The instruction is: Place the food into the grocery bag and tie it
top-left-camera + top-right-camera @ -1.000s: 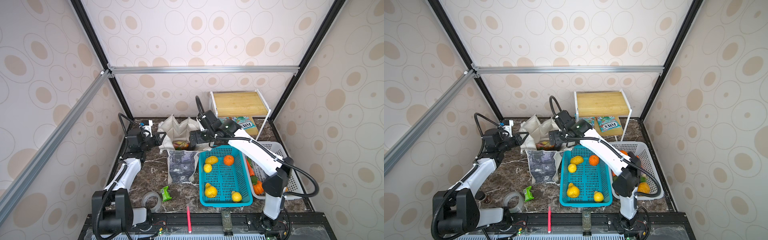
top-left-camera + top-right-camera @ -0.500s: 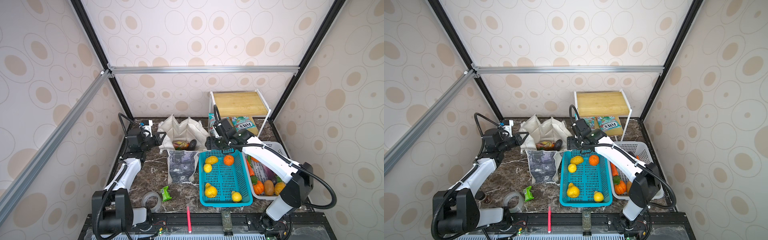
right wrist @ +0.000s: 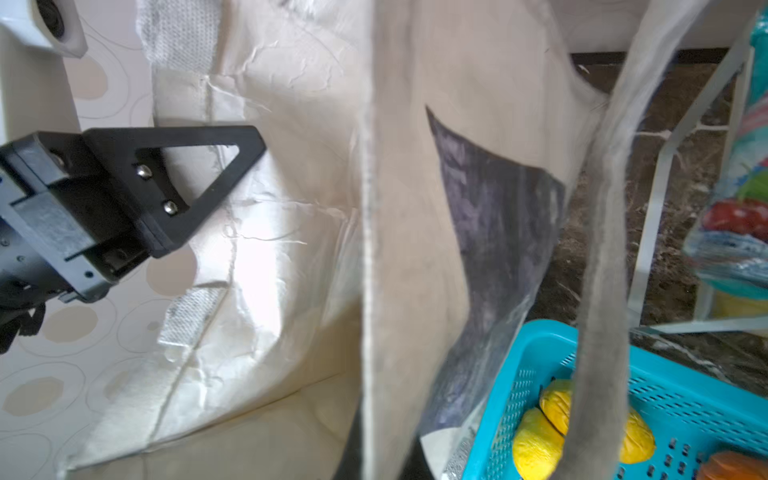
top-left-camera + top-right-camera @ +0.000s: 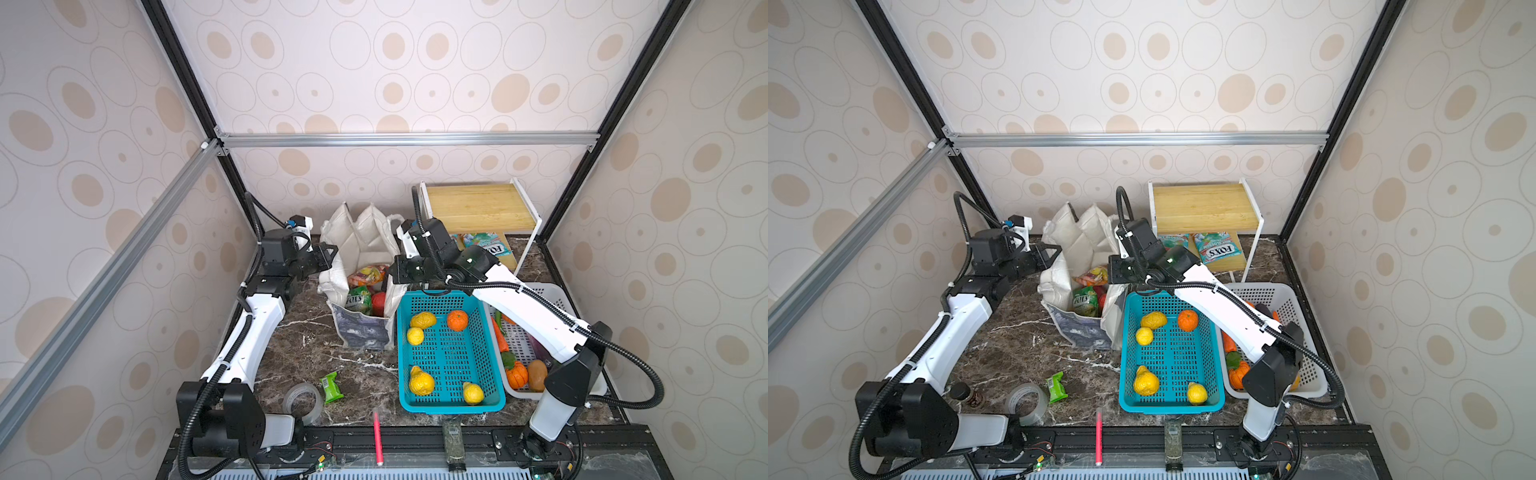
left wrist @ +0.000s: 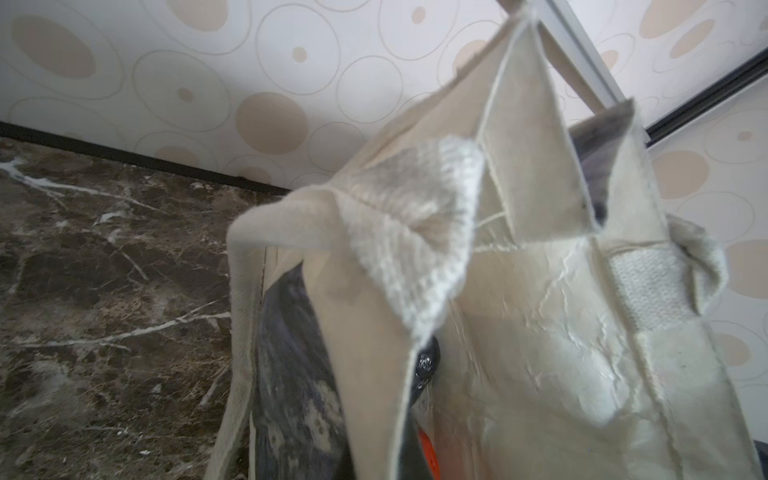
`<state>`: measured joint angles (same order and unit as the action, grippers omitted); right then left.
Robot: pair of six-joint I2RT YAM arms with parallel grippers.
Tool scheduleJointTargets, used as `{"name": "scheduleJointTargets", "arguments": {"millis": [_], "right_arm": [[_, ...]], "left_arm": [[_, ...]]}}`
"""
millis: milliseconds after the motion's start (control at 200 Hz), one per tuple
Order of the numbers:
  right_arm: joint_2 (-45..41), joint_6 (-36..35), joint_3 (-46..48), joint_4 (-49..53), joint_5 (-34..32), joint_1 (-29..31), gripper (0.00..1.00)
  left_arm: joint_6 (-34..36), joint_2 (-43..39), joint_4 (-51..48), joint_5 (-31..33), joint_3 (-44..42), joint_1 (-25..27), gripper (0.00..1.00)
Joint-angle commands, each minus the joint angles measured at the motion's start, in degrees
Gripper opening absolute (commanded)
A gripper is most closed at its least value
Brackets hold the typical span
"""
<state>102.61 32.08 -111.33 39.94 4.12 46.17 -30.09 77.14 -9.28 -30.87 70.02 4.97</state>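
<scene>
Clamping grocery bag (image 4: pixel 362 332) rim, left end effector (image 4: pixel 331 257), right end effector (image 4: pixel 393 275) opposite

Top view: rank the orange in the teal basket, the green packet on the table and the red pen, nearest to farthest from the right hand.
In a top view, from the right hand at the grocery bag rim:
1. Orange, back of the teal basket.
2. Green packet, on the table, left of the basket.
3. Red pen, at the front edge.

"FOX'S" on teal packet (image 4: pixel 1219 250)
</scene>
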Motion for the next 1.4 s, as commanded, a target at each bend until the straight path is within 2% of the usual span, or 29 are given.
{"name": "scheduleJointTargets", "arguments": {"millis": [0, 90, 160, 260, 535, 730, 810, 930, 995, 1020, 1030, 1040, 1190, 1275, 1390], "right_arm": [[4.80, 0.68, -6.66, -0.08, 0.17, 1.64, 0.00], [7.19, 0.89, -9.57, 2.47, -0.95, 1.64, 0.00], [7.14, 0.80, -8.87, 2.68, -1.60, 1.64, 0.00], [5.43, 1.14, -5.70, 1.53, -2.55, 1.54, 0.00], [1.25, 4.30, 7.66, -3.53, -2.87, -1.56, 0.00], [3.08, 4.35, 9.38, -1.66, -1.75, -2.56, 0.00], [3.39, 3.92, 9.36, -0.83, -1.82, -2.55, 0.00], [3.04, 3.70, 10.15, -0.02, -2.28, -3.00, 0.00], [2.73, 3.74, 10.82, -0.10, -2.32, -3.36, 0.00], [2.61, 3.70, 11.02, 0.01, -2.28, -3.55, 0.00], [2.60, 3.72, 11.04, 0.04, -2.21, -3.61, 0.00], [2.53, 3.70, 11.07, 0.02, -2.19, -3.67, 0.00], [1.68, 3.54, 12.09, 0.14, -2.45, -4.41, 0.00], [1.05, 3.77, 12.99, -0.31, -2.19, -4.79, 0.00], [0.33, 4.09, 14.69, -1.74, -1.99, -4.93, 0.00]], "left_arm": [[-1.16, -0.25, 2.45, -0.17, 4.69, 3.28, 0.00], [-1.55, -0.07, 2.23, -0.19, 5.11, 3.64, 0.00], [0.57, 0.11, -0.95, 2.49, 6.78, 3.65, 0.00], [2.39, -0.15, -2.89, 3.62, 7.34, 3.55, 0.00], [-0.41, 0.92, 2.85, 3.39, -0.91, 3.58, 0.00], [0.91, -0.58, 3.16, 5.77, -0.90, 3.38, 0.05], [0.70, -1.59, 4.23, 5.86, -0.60, 2.73, 0.17], [-0.77, -3.27, 5.80, 6.92, -0.51, 1.57, 0.52], [-1.88, -4.12, 5.94, 7.52, -0.88, 0.50, 0.67], [-2.37, -4.64, 6.22, 7.90, -1.22, 0.09, 0.84], [-2.66, -4.83, 6.27, 7.99, -1.43, -0.17, 0.94], [-2.86, -5.17, 6.46, 8.08, -1.61, -0.37, 0.98], [-9.39, -9.74, 8.60, 8.45, -4.97, -5.47, 0.99], [-16.67, -13.43, 9.42, 8.31, -7.66, -10.53, 0.99], [-25.55, -19.15, 8.06, 11.23, -12.97, -16.39, 0.99]]}}
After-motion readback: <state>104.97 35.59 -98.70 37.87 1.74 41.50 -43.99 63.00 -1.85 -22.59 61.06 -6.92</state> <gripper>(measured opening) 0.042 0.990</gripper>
